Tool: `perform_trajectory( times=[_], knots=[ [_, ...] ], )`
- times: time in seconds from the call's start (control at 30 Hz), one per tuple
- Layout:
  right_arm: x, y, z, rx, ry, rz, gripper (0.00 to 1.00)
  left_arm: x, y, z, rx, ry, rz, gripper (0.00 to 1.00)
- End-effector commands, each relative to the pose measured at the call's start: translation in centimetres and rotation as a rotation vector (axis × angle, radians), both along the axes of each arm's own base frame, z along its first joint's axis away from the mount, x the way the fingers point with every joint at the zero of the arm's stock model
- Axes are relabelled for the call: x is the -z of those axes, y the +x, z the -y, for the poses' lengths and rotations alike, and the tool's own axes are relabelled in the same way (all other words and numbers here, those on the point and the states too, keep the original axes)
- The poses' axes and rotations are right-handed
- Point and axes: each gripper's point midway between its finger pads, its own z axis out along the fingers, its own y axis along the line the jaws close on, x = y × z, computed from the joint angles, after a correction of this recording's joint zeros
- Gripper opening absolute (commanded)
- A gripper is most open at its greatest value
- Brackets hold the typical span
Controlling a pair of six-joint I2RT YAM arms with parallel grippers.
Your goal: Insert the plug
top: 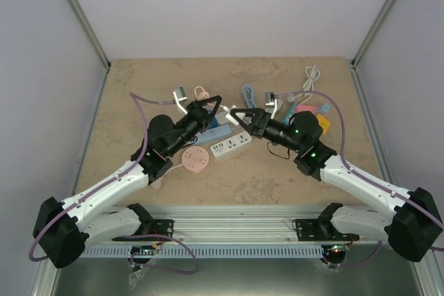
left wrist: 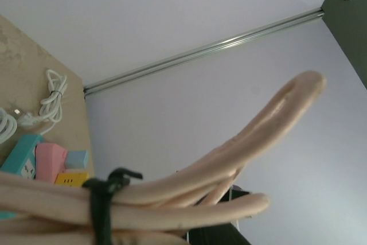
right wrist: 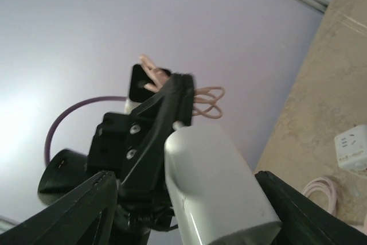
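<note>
Leaving the white power strip (top: 230, 145) unoccupied on the table (top: 277, 178). Pinching the white socket block in the right gripper (top: 237, 116), raised just beyond the strip. Clamping the pink cable bundle (left wrist: 172, 193) in the left gripper (top: 211, 104) opposite. Judging insertion as already begun, with at most seating remaining.

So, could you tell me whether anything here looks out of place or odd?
Yes: the pink cable in the left pincer is bunched in loops under a black tie. It is held in the air and blocks much of the left wrist view. Nothing looks spilled or damaged.
</note>
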Motion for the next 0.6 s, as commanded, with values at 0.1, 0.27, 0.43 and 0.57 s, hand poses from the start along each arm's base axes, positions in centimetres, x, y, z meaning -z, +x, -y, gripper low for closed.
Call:
perform_trajectory(
  times=[0.1, 0.27, 0.43, 0.57],
  knots=[
    [-2.7, -1.6, 1.4, 0.01, 0.072, 0.121, 0.57, 1.8, 0.5, 1.4, 0.051, 0.025, -0.119, 0.0],
    [-2.4, -1.3, 1.6, 0.032, 0.051, 0.11, 0.43, 2.0, 0.6, 1.5, 0.059, 0.024, -0.126, 0.0],
    [-2.1, -1.1, 1.9, 0.059, 0.016, 0.107, 0.26, 1.8, 0.3, 1.4, 0.065, 0.039, -0.099, 0.0],
    [-2.0, -1.1, 1.9, 0.061, 0.002, 0.12, 0.21, 1.2, -0.5, 2.0, 0.118, 0.066, -0.038, 0.26]
  ],
)
